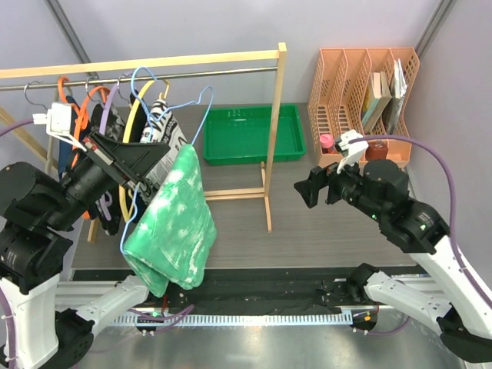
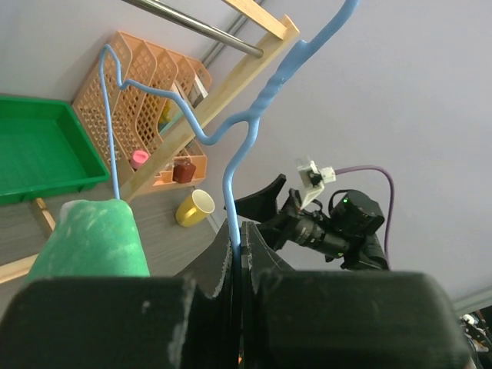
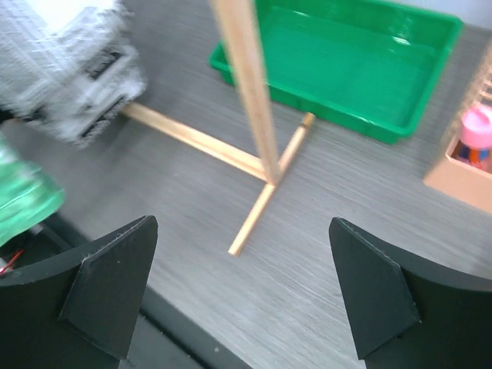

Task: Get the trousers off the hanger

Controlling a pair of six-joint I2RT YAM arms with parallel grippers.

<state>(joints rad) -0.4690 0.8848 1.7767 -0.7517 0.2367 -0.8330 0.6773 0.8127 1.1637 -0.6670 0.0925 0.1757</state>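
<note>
We clamp the hanger [image 2: 228, 188] in our left pincer [image 2: 240, 246]; the wide, empty right pincer [image 3: 242, 254] should grip the trousers [image 1: 173, 219] hanging to its left.

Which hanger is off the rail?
The light blue hanger carrying the green trousers. The shut left gripper pinches its wire in the air, while the others hang on the rail.
</note>
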